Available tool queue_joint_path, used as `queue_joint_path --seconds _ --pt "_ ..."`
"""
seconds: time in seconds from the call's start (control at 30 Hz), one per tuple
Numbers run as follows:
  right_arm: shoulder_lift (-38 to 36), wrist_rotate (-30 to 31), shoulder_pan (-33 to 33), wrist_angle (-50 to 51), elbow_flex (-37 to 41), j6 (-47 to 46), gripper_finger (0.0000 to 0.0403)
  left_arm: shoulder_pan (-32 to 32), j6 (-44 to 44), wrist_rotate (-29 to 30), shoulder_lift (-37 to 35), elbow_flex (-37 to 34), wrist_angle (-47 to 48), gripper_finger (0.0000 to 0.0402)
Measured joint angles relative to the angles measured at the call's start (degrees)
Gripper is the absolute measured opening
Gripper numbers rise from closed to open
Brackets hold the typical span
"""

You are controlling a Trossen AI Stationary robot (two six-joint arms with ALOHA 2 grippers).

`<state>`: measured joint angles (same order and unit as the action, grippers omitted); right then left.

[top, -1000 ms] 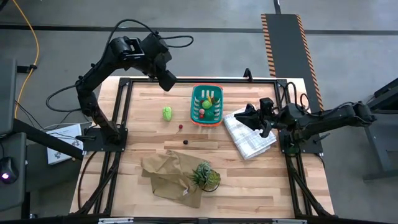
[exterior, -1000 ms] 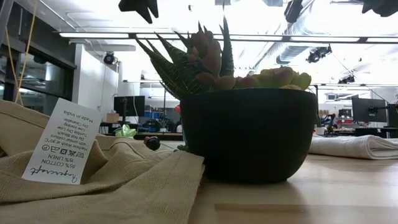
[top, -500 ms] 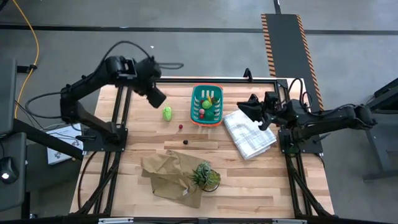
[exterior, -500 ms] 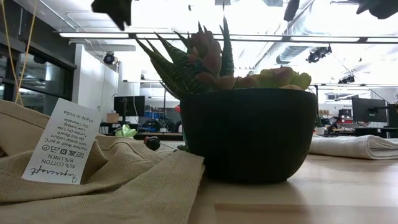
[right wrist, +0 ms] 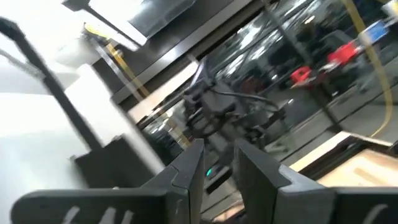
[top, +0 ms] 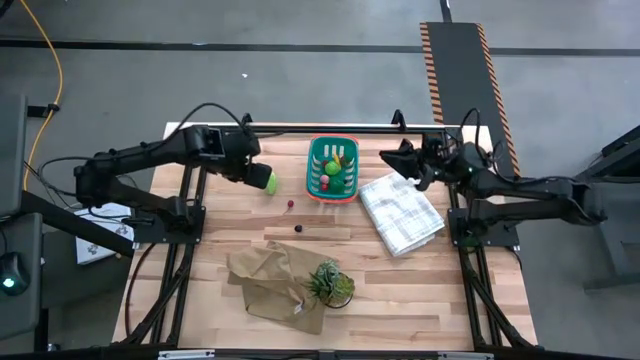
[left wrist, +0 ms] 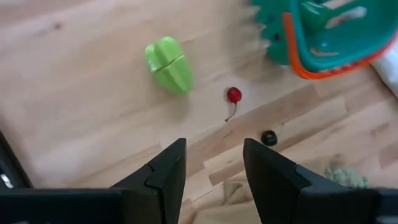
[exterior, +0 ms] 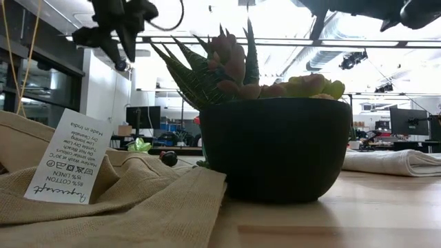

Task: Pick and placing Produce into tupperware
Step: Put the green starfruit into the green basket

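my left fingers (left wrist: 211,165) hang spread above the worktop (left wrist: 81,124), nothing between them. nearest past their tips lies a dark ball (left wrist: 268,137), then a small red ball (left wrist: 234,94) with its thin stem trailing back toward me. beyond that and to one side lies the light green piece (left wrist: 168,65), an oblong lump with a seam across its middle; in my wrist view its long axis runs slantwise, the blunter end farther from me. seen from above, my wrist covers most of it, a bit of green (top: 270,182) showing at my tip, just left of the basket.

the teal basket (top: 333,168) sits past the green piece, near the far edge of the worktop, its long axis running from the near edge to the far one, the orange-red base edge showing at the near end. it already holds produce (green, a bit of yellow and some red, too small to sort further). the two balls (top: 290,205) lie on bare wood between the green piece and the basket's near corner, well apart from each other.

nearer the front edge sit a crumpled tan cloth (top: 270,280) and a spiky potted plant (top: 330,284), well clear of the basket. a white checked cloth (top: 402,215) lies just right of the basket.

my right fingers (top: 392,156) hang raised over the far right of the worktop, beyond the checked cloth, nearly pressed together with nothing between them.
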<state>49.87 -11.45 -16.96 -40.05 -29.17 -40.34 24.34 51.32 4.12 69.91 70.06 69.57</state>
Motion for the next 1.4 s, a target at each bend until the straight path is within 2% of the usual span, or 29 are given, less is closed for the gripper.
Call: queue_joint_path --seconds 0.17,0.33,0.53,0.67,0.83,1.17,1.27,1.4 --pt "0.0 -14.1 -8.4 -0.4 0.0 -4.8 0.0079 0.0 9.5 0.8 1.7 -3.1 -0.6 0.0150" --pt "0.0 -27.9 -15.1 0.4 0.0 -5.9 0.0079 0.1 18.5 5.1 4.8 -3.4 -1.7 0.0150" --pt "0.0 -38.3 -20.9 0.4 0.0 -2.7 0.0079 0.1 20.1 7.4 11.0 -3.4 -7.2 0.0150" --pt "0.0 -41.6 -22.7 0.4 0.0 -1.9 0.0079 1.9 20.6 3.8 15.4 -3.4 -8.7 0.0169" --pt "0.0 -45.2 -23.6 0.4 0.0 -1.4 0.0079 5.5 21.5 -1.9 19.6 -3.4 -9.8 0.0233" --pt "0.0 -47.6 -23.6 0.4 0.0 -1.6 0.0079 10.7 21.4 -2.7 22.6 -3.4 -12.4 0.0354" --pt "0.0 -47.6 -23.6 0.4 0.0 -1.7 0.0079 11.8 21.1 -2.7 23.3 -3.4 -13.5 0.0372" --pt "0.0 -47.5 -23.6 0.4 0.0 -1.7 0.0079 12.2 20.6 -3.1 25.3 -3.4 -14.3 0.0376"
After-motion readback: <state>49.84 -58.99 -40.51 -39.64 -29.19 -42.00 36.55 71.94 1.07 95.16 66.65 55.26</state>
